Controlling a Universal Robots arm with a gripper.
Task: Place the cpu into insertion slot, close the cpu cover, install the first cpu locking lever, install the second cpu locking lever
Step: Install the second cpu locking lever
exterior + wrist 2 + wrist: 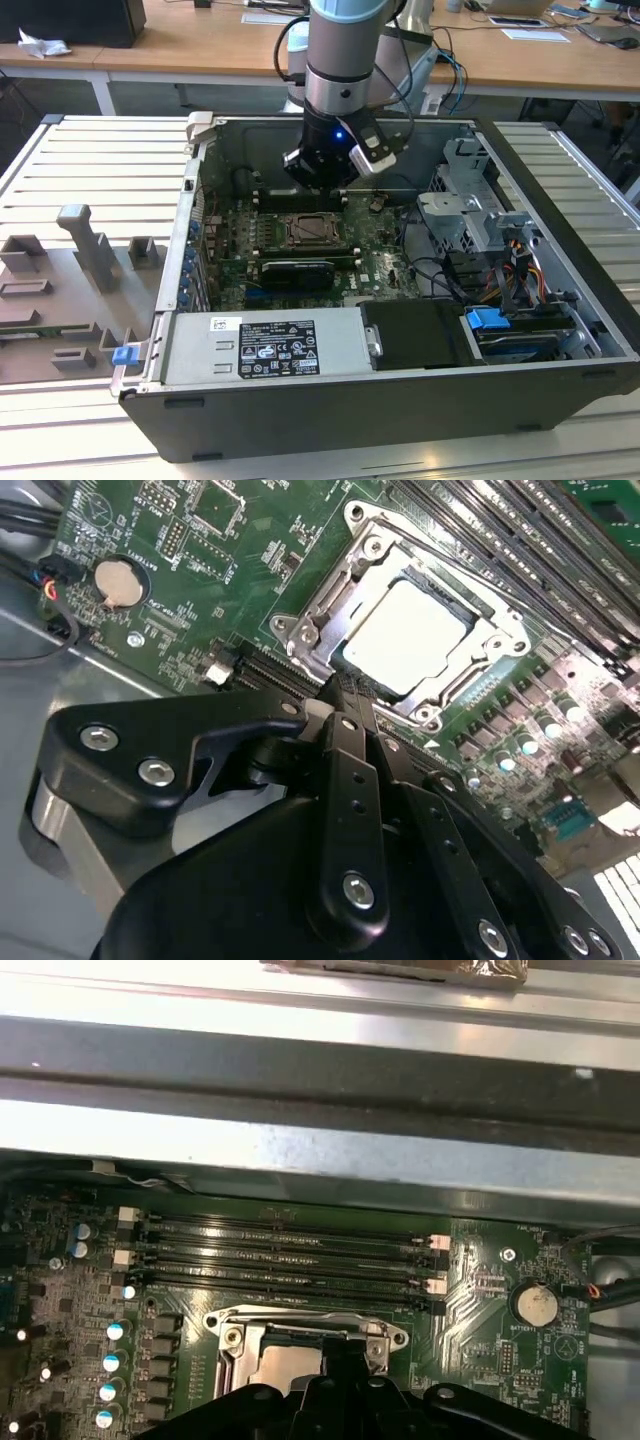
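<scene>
The cpu [405, 635] lies flat in the insertion slot [312, 232] on the green board, its pale metallic top facing up. The silvery cpu cover [313, 615] lies down around it as a frame with a square window. In the first wrist view the cpu [285, 1365] shows partly behind the black fingers. My gripper [338, 695] hangs just off one edge of the socket, its fingers together with nothing between them. In the exterior view the gripper [318, 182] sits above the socket's far side, inside the open computer case.
Long memory slots [280, 1250] run beside the socket. A coin battery [118, 582] sits on the board nearby. A long black card [290, 272] lies in front of the socket; a power supply [265, 345], drive cage [470, 200] and cables crowd the case.
</scene>
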